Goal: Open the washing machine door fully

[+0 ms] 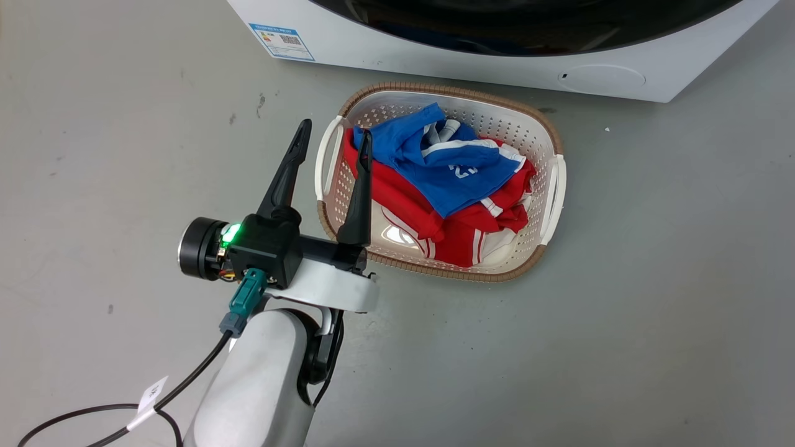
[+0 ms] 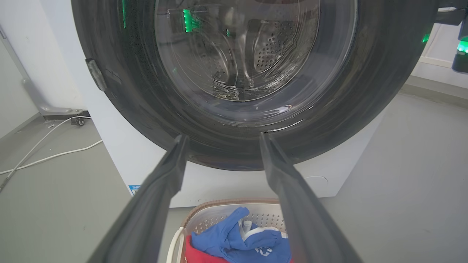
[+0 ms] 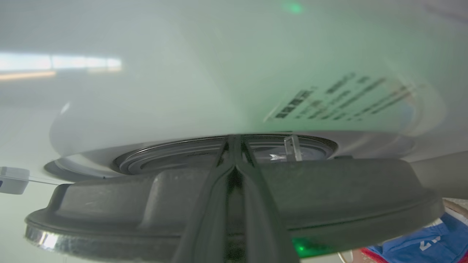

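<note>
The washing machine (image 1: 435, 59) stands at the top of the head view, and only the lower arc of its black washing machine door (image 1: 528, 25) shows there. My left gripper (image 1: 334, 133) is open and empty, above the floor beside the basket. In the left wrist view the door (image 2: 234, 146) faces my open left gripper (image 2: 223, 138), with the steel drum seen through its glass. In the right wrist view my right gripper (image 3: 234, 140) is shut, fingers pressed together. Its tips reach past the door's (image 3: 109, 197) dark rim to the gap before the white machine front (image 3: 182, 91).
A white woven laundry basket (image 1: 453, 90) holding blue and red clothes (image 1: 447, 171) sits on the grey floor right before the machine. A white cable (image 2: 47, 157) lies on the floor left of the machine. A blue label sticker (image 1: 281, 41) marks the machine's lower corner.
</note>
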Robot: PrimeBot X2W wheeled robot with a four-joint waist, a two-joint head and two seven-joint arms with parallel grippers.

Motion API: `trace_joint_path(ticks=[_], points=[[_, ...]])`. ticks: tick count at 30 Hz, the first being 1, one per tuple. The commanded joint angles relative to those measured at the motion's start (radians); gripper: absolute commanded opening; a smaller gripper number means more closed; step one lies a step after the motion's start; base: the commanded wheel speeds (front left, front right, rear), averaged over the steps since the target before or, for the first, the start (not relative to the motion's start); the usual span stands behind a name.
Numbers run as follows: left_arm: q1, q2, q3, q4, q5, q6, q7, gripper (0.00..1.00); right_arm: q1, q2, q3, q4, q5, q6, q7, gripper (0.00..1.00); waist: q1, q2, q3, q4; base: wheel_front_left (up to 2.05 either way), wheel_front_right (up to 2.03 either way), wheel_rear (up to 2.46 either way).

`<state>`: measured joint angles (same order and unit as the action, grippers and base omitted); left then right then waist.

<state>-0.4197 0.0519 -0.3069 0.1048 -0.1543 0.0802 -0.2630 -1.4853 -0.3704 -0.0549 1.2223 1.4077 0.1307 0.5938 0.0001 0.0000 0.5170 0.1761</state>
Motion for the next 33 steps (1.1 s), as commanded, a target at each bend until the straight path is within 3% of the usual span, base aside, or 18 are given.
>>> trace_joint_path(ticks=[1, 21, 33], points=[[-0.013, -0.001, -0.001, -0.002, 0.000, 0.005, -0.003, 1.00, -0.005, 0.009, 0.007, 0.007, -0.002, 0.000, 0.014, 0.00, -0.0001, 0.0000, 0.002, 0.001, 0.00, 0.00, 0.00], [0.012, -0.001, -0.007, 0.039, -0.009, 0.011, -0.003, 1.00, 0.130, 0.024, 0.048, -0.031, 0.006, 0.000, 0.300, 0.00, -0.0001, 0.0000, -0.087, -0.039, 0.00, 0.00, 0.00], [0.091, 0.003, 0.010, 0.079, 0.005, -0.009, -0.003, 1.00, 0.296, 0.083, 0.074, -0.144, 0.023, 0.000, 0.429, 0.00, -0.0001, 0.0000, -0.205, -0.052, 0.00, 0.00, 0.00]])
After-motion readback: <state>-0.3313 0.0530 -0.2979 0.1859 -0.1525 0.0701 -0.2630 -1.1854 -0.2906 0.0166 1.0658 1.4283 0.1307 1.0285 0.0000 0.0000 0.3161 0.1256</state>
